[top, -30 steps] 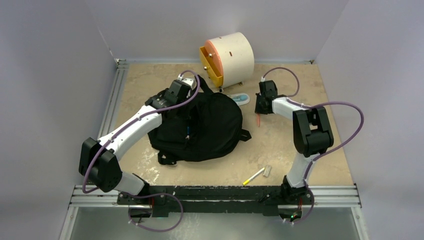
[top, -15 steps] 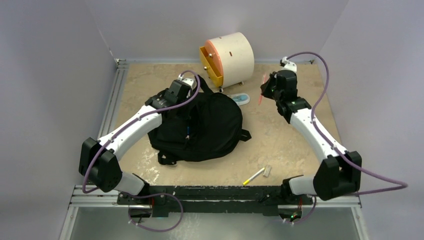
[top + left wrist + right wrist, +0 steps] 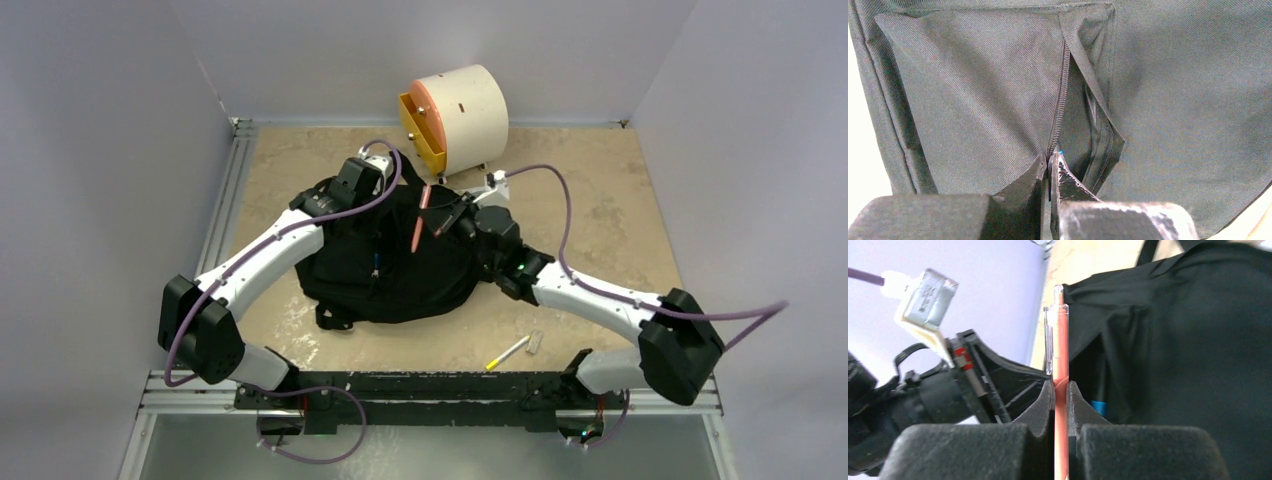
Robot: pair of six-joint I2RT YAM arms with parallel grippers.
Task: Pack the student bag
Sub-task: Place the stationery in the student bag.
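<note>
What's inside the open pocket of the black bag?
A blue-tipped pen pokes up in the open pocket of the bag. Deeper in is dark and covered by fabric, so I can't tell what else is there. The red pen is outside, pinched in the right gripper.

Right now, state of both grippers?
Left gripper: closed, pinching the student bag at its zipper.
Right gripper: closed on an orange pen.
</note>
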